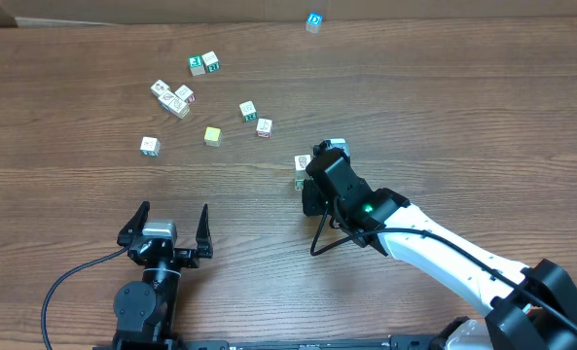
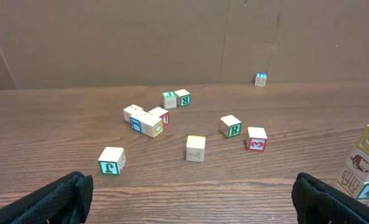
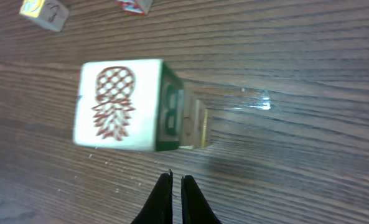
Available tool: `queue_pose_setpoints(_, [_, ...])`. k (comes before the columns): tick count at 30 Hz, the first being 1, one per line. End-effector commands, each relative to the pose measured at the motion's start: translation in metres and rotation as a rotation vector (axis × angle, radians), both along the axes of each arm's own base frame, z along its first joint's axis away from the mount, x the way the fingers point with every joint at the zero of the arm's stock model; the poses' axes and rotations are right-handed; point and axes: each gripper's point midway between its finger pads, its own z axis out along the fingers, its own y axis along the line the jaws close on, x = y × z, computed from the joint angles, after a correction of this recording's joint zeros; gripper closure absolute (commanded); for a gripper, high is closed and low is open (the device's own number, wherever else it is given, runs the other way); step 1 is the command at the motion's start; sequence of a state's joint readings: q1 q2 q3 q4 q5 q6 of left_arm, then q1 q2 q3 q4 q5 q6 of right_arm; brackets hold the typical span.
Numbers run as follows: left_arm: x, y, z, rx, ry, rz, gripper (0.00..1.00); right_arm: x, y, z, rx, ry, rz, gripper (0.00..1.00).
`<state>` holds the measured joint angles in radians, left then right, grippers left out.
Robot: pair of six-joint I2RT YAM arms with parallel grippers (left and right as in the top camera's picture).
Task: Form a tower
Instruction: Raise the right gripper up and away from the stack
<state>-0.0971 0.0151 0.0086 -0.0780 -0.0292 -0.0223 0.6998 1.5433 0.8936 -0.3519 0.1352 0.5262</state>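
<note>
We see our right pincer (image 3: 172,186) closed on nothing, close by the slim tower of wooden picture cubes (image 3: 119,102). Our left pincer (image 1: 166,231) gapes wide. The left wrist view shows eleven loose wooden cubes (image 2: 196,148), and only the right wrist view shows the tower's red pineapple top.

Tower (image 1: 302,162) mid-table; loose cubes (image 1: 212,135) scattered behind and left of it; lone cube (image 1: 313,21) far back.

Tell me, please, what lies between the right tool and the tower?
Nothing does: in the right wrist view, only bare wooden table shows between the shut right tool and the tower.
</note>
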Motion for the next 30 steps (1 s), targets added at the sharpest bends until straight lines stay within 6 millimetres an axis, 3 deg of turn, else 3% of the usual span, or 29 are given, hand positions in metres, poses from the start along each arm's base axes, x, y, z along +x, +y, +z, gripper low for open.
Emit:
queue_pose_setpoints(1, [0.000,0.000,0.001,0.014,-0.010,-0.002,0.00,0.002,-0.006,-0.003,-0.011,-0.004,-0.043,0.96])
queue_pose_setpoints(15, [0.000,0.000,0.001,0.014,-0.010,-0.002,0.01,0.004,-0.008,-0.003,-0.021,-0.011,-0.052,0.96])
queue_pose_setpoints(24, [0.000,0.000,0.001,0.014,-0.010,-0.002,0.00,0.011,-0.020,-0.001,-0.046,-0.037,-0.118,0.96])
queue_pose_setpoints(30, [0.000,0.000,0.001,0.014,-0.010,-0.002,0.00,0.022,-0.040,-0.002,-0.024,-0.019,-0.226,0.96])
